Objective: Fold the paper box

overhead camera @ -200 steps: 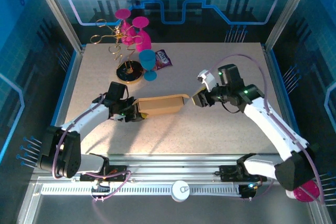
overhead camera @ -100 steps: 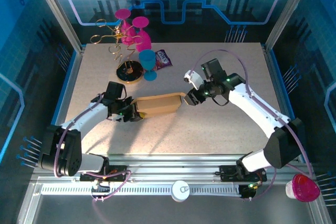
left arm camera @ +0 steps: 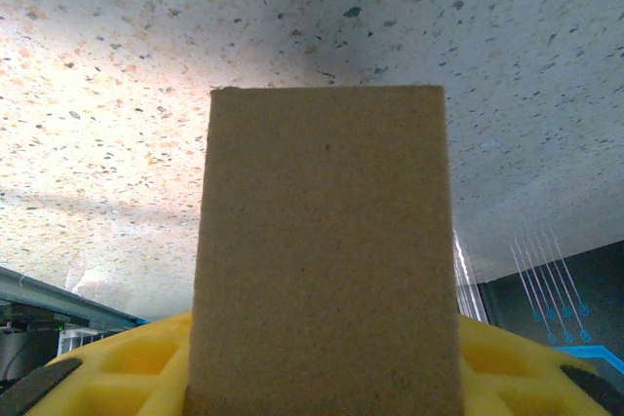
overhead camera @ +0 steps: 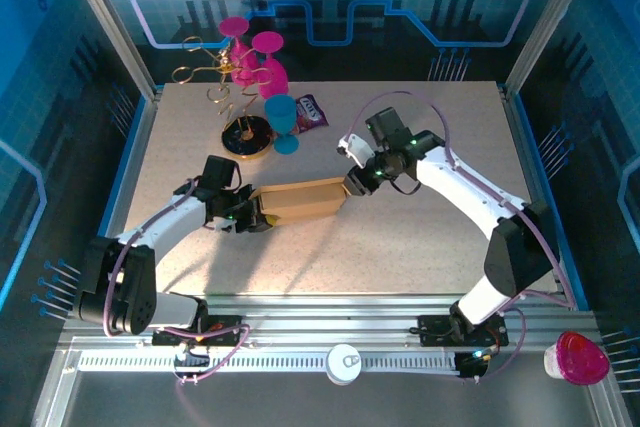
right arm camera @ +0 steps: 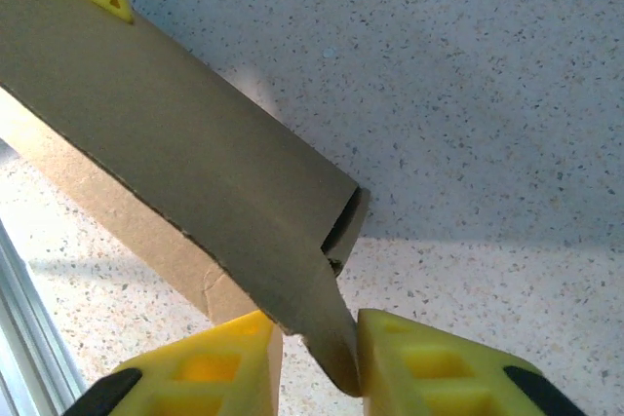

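The box (overhead camera: pixel 300 201) lies near the middle of the surface (overhead camera: pixel 420 247), long axis running left to right, slightly nearer the left edge.

Left tool (overhead camera: pixel 250 217) – clenched on the box's left end. In the left wrist view a brown panel stands between the yellow fingers, with yellow showing on both sides.

Right tool (overhead camera: pixel 352 185) – at the box's right end, closing on a loose flap. In the right wrist view the flap's edge runs down between the two yellow fingers (right arm camera: pixel 439 362) and fills part of the gap between them. Beside the flap, the end of the box stands open, a dark slot showing between its layers.

Other things stand together toward the far-left corner:
- a gold wire rack (overhead camera: pixel 205 72) with pink glasses (overhead camera: pixel 262 62);
- a black disc (overhead camera: pixel 247 137);
- a blue cup (overhead camera: pixel 281 119), closest to the box, yet apart from it;
- a purple packet (overhead camera: pixel 311 113).

All of them lie farther back than the box, mostly toward its left end. The right arm reaches in from the near-right corner over bare surface.
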You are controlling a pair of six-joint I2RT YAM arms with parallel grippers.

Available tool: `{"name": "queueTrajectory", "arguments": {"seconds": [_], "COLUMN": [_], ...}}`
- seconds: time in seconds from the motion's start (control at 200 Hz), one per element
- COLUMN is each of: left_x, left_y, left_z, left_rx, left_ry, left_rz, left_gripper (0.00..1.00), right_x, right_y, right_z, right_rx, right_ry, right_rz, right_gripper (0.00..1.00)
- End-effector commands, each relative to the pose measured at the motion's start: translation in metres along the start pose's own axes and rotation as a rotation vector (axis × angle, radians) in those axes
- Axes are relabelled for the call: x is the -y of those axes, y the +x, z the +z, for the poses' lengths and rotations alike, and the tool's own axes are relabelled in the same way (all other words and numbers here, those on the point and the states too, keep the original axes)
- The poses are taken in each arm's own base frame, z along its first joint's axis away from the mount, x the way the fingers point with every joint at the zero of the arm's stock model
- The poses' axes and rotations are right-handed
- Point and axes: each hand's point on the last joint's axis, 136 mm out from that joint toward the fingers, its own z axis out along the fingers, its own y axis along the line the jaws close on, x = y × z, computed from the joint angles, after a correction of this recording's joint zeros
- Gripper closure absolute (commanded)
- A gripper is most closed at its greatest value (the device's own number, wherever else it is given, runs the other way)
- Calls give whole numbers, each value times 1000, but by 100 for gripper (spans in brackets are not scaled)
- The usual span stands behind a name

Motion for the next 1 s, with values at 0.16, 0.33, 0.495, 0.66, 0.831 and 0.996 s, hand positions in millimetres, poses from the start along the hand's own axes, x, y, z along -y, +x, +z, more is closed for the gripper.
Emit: {"name": "queueTrajectory", "arguments": {"seconds": [0.16,0.33,0.495,0.66,0.831,0.996], "left_x": [-8,-8,-7,-6,-6,-3], "left_y": [-8,-9,-9,-8,-8,-8], "left_z": [4,5,5,6,7,13], "left_rx": [4,5,5,3,-3,-28], "left_ry": [-33,-36,-36,-35,-36,-17], "left_rz": [-33,-32,-28,-27,-35,-53], "left_gripper": [73,73,73,73,73,69], "right_x": [-9,-11,-12,-16,-18,-12], "right_y": [-2,4,5,0,-1,-3], "right_z": [-7,-11,-12,-13,-10,-8], "right_rx": [-8,-6,1,12,17,54], "right_ry": [-12,-4,-5,-12,11,70], "right_rz": [-9,2,22,48,92,216], "right_gripper": [81,85,96,100,100,100]}}
